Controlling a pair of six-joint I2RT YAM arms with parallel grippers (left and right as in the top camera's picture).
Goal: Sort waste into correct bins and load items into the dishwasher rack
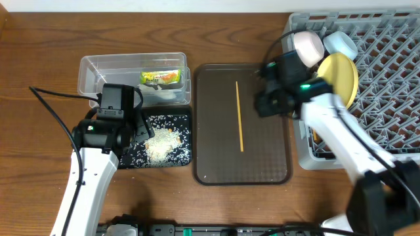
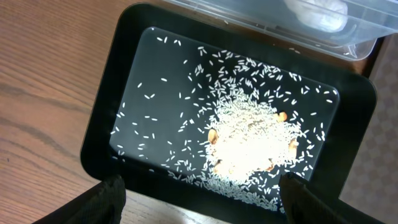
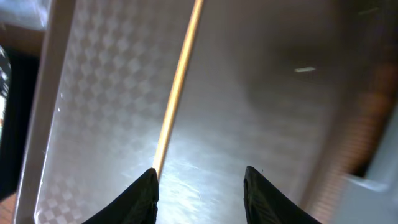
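Observation:
One wooden chopstick (image 1: 239, 115) lies lengthwise on the brown serving tray (image 1: 210, 157); it also shows in the right wrist view (image 3: 177, 81). My right gripper (image 1: 268, 101) (image 3: 200, 186) is open and empty above the tray's right part. The grey rack (image 1: 394, 59) holds the yellow plate (image 1: 341, 77), the pink-white bowl (image 1: 307, 46) and the light blue bowl (image 1: 340, 44). The black tray (image 2: 112, 112) holds the rice scraps (image 2: 249, 140) (image 1: 161, 143). The clear tub (image 1: 92, 69) holds the green-and-orange wrapper (image 1: 161, 78) and white paper (image 2: 317, 12). My left gripper (image 2: 202, 199) is open over the black tray's left part.
The brown wooden table (image 1: 39, 52) surrounds everything. A black cable (image 1: 56, 105) runs across the left side by my left arm. The rack stands at the far right, touching the serving tray's right edge.

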